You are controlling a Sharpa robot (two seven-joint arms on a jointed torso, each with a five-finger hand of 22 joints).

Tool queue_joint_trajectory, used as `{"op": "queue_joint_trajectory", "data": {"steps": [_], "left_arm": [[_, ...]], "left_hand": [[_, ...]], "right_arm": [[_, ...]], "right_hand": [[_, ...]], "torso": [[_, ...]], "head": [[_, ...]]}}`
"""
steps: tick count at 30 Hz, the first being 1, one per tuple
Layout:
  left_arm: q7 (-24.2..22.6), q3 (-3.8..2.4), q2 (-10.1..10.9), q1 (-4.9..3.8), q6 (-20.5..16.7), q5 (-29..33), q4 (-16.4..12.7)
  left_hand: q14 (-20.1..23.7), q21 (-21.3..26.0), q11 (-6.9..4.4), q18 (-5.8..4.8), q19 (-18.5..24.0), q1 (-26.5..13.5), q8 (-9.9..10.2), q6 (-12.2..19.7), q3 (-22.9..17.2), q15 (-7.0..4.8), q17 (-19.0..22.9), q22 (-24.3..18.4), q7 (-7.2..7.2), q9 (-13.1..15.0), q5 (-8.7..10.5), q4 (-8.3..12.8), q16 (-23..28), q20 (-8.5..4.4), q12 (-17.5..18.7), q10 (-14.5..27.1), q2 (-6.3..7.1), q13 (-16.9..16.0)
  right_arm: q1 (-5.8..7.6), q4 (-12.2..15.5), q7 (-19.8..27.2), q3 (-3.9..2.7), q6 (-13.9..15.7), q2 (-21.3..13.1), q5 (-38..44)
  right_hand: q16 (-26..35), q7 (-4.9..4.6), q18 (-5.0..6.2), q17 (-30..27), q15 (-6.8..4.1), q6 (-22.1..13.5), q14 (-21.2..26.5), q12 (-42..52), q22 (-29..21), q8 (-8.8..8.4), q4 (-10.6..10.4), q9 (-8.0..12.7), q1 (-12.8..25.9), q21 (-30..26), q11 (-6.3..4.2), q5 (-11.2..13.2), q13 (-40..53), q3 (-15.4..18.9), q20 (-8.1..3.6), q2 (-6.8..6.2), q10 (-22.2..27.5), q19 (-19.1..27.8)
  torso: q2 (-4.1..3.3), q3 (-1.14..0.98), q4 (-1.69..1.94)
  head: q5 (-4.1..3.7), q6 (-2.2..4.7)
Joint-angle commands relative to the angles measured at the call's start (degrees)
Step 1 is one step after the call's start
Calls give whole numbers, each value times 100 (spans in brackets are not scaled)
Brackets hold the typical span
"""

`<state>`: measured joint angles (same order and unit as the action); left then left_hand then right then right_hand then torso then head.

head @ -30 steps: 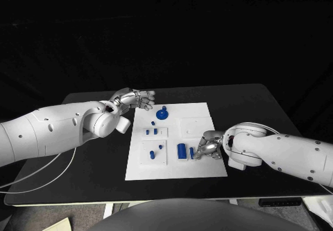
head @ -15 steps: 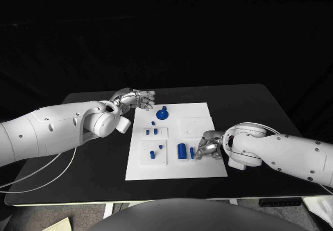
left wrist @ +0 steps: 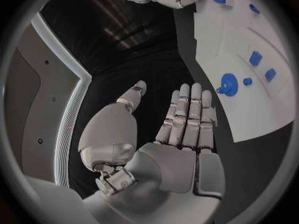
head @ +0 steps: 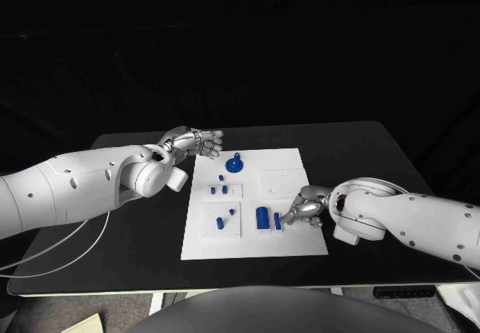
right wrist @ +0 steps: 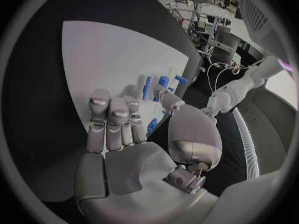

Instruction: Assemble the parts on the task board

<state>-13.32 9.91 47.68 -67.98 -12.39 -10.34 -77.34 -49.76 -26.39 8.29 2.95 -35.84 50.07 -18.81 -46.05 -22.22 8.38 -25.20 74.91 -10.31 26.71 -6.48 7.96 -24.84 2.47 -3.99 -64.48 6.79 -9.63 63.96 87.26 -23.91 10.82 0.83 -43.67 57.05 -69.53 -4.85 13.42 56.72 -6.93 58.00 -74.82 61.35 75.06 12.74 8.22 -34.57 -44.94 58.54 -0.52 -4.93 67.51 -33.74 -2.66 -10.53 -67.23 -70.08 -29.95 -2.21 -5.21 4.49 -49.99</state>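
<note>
**Right hand hovering over the board's right side**

Shifted slightly to the right since a second ago: right hand (head: 305, 207), now just beside the tall blue block (head: 262, 218) and the thin blue peg (head: 277, 220), at the task board's (head: 285, 164) right edge. Fingers loosely apart in the right wrist view, nothing clamped between them; a small blue piece (right wrist: 152, 125) visible just past the fingertips, touching or not cannot be told. Left hand (head: 195, 144) unchanged, hovering off the board's far-left corner, fingers straight and apart, holding nothing. Blue disc with its knob (head: 234, 164) unmoved at the board's far side; small pegs (head: 219, 189) in the middle insets as before. Probably the right hand drawing back from the block and peg rather than a completed placement; no part visibly moved on the board, so progress cannot be judged from this.
</note>
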Motion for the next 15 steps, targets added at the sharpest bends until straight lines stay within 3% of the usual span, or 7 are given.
{"op": "queue_joint_trajectory", "data": {"steps": [1, 6, 7, 9, 12, 15], "left_arm": [[-233, -4, 2, -5, -80, -1, 19], [-383, -8, 12, -7, -157, 100, 108], [-415, -11, 16, -8, -176, 153, 131], [-466, -15, 13, -11, -201, 227, 183], [-566, -22, -10, -24, -244, 377, 318], [-631, -27, -32, -44, -228, 498, 441]], "left_hand": [[-48, 30, -3, 82, -25, 2, -32, 11, -2, -17, -11, 42, 7, -8, 0, 35, 23, -1, -9, 22, -73, 5], [-72, 36, -12, 83, -33, 20, -46, -8, -10, -24, -28, 48, 14, -7, -6, 52, 22, -5, -21, -2, -96, 0], [-80, 38, -16, 82, -36, 27, -51, -15, -11, -26, -34, 50, 17, -6, -7, 60, 21, -6, -24, -11, -103, -2], [-95, 42, -23, 81, -40, 39, -59, -28, -13, -31, -44, 53, 22, -6, -9, 74, 19, -9, -32, -30, -115, -6], [-152, 56, -41, 70, -49, 67, -75, -51, -11, -52, -81, 64, 34, -9, -17, 123, 7, -20, -45, -72, -155, -15], [-231, 68, -54, 53, -72, 91, -89, -73, -6, -84, -133, 74, 44, -14, -41, 176, -21, -42, -50, -108, -206, -22]], "right_arm": [[43, -118, 1031, -8, 605, -19, -533], [171, -415, 1885, -65, 977, -26, -1053], [206, -490, 2073, -88, 1038, -19, -1166], [250, -620, 2325, -136, 1043, -5, -1339], [328, -986, 2779, -259, 1138, 84, -1863], [359, -1377, 3063, -401, 1207, 213, -2253]], "right_hand": [[46, -143, 158, -6, 56, -247, 31, -24, 20, -47, 92, -24, 77, -56, 32, -138, 9, 229, -27, 62, 82, 84], [85, -158, 158, -13, 66, -304, 61, -37, 9, -54, 191, -49, 20, -98, 47, -189, -3, 332, -42, 139, 129, 126], [93, -158, 158, -14, 64, -311, 67, -40, 7, -53, 225, -55, -14, -105, 46, -212, -6, 343, -50, 166, 138, 131], [110, -158, 158, -16, 63, -316, 81, -47, 3, -49, 268, -66, -34, -119, 46, -239, -13, 377, -57, 197, 153, 143], [197, -168, 158, -44, 68, -354, 160, -97, -20, -55, 377, -82, -80, -197, 54, -327, -42, 444, -57, 258, 232, 226], [514, -219, 142, -178, 152, -437, 503, -366, -115, -77, 565, -101, -165, -492, 115, -529, -189, 491, 31, 346, 573, 581]], "torso": [[12, 4, -8], [38, 10, -20], [45, 11, -25], [63, 17, -37], [103, 33, -52], [148, 56, -63]], "head": [[7, 45], [9, 203], [11, 276], [9, 351], [-18, 503], [-24, 652]]}}
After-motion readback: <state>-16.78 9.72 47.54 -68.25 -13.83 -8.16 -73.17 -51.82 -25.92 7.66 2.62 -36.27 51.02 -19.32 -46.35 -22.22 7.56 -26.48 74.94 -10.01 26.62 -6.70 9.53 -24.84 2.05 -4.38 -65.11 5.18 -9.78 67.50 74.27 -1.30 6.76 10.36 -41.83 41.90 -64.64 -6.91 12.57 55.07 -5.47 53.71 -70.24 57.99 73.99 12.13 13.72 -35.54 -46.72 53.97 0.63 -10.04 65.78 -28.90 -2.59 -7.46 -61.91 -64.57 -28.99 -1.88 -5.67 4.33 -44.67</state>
